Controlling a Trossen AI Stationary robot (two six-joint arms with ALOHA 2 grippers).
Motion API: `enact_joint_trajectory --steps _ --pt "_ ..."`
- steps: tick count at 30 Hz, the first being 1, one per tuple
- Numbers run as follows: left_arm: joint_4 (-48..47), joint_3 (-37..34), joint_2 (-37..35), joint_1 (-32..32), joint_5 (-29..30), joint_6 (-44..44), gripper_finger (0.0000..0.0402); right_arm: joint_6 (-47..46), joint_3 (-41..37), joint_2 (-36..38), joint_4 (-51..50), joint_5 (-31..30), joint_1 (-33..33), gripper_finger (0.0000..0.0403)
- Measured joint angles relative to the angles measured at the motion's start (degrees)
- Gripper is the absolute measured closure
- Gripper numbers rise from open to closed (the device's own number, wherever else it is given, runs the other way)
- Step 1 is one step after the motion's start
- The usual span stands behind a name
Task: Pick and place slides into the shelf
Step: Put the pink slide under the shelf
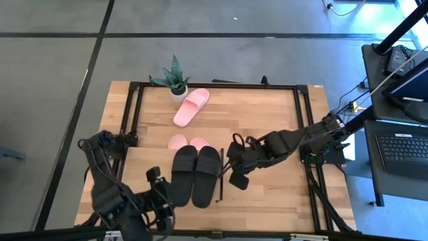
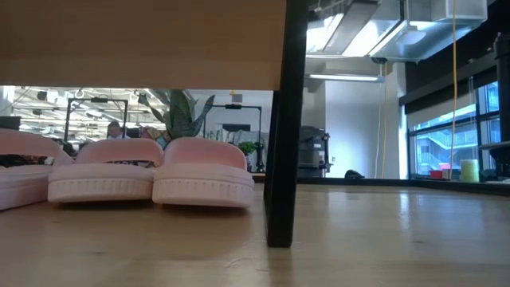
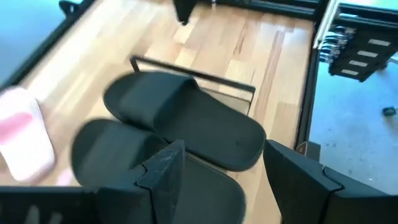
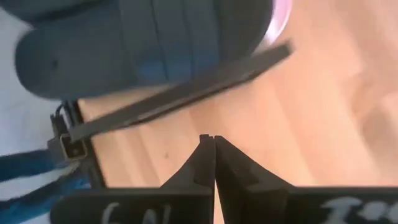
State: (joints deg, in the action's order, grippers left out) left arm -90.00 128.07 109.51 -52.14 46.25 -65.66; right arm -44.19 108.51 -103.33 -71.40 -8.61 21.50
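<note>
Here the left gripper (image 1: 159, 195) sits at the table's near edge, fingers spread and holding nothing, just beside the black slides (image 1: 195, 175) lying as a pair on the shelf (image 1: 144, 161) top. The right gripper (image 1: 237, 175), fingers pressed together and empty, hovers just past the shelf's end frame. Farther back, two pink slides (image 2: 151, 171) rest under the shelf board; another pink slide (image 1: 191, 106) lies beside a potted plant (image 1: 173, 78).

The left gripper (image 1: 158, 194) hovers with fingers half open just left of the black slides (image 1: 196, 175), its arm folded low at the near table edge. The right gripper (image 1: 235, 175), fingers pressed together, reaches in from the right, just beside the same pair.
</note>
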Motion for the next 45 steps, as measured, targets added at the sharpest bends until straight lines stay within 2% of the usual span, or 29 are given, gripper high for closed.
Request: enact_joint_trajectory --steps 9,14,20,25,30,35,40,42,45 --pt "0.0 0.0 -8.6 6.2 -2.8 14.4 0.0193 4.3 3.4 0.0 0.2 -9.8 0.0 0.0397" --pt "0.0 0.0 -13.2 13.9 -6.5 21.7 0.0193 1.4 3.4 0.0 -0.6 -15.5 0.0 0.0397" --pt "0.0 0.0 -16.4 26.0 -12.6 32.9 0.0193 -3.7 2.1 -0.1 -1.0 -22.3 -0.6 0.0397" --pt "0.0 0.0 -16.9 37.6 -18.3 41.2 0.0193 -4.6 -4.4 -0.2 -0.1 -21.3 -4.3 0.0397" --pt "0.0 0.0 -16.9 51.1 -24.4 49.2 0.0193 -1.7 -9.9 -0.2 -0.5 -18.6 -9.2 0.0397" --pt "0.0 -0.5 -16.9 65.7 -28.8 55.5 0.0193 7.6 -9.8 0.0 -0.8 -18.3 -15.5 0.0397" --pt "0.0 -5.4 -17.0 78.7 -34.0 58.5 0.0193 19.7 -7.1 0.1 -0.5 -18.0 -23.9 0.0397" --pt "0.9 -8.9 -17.0 82.6 -35.0 59.9 0.0193 25.2 -6.4 0.1 1.5 -15.7 -27.6 0.0397" --pt "5.1 -14.8 -16.9 86.7 -36.1 60.4 0.0193 33.5 -6.2 0.1 6.6 -8.8 -33.4 0.0397"
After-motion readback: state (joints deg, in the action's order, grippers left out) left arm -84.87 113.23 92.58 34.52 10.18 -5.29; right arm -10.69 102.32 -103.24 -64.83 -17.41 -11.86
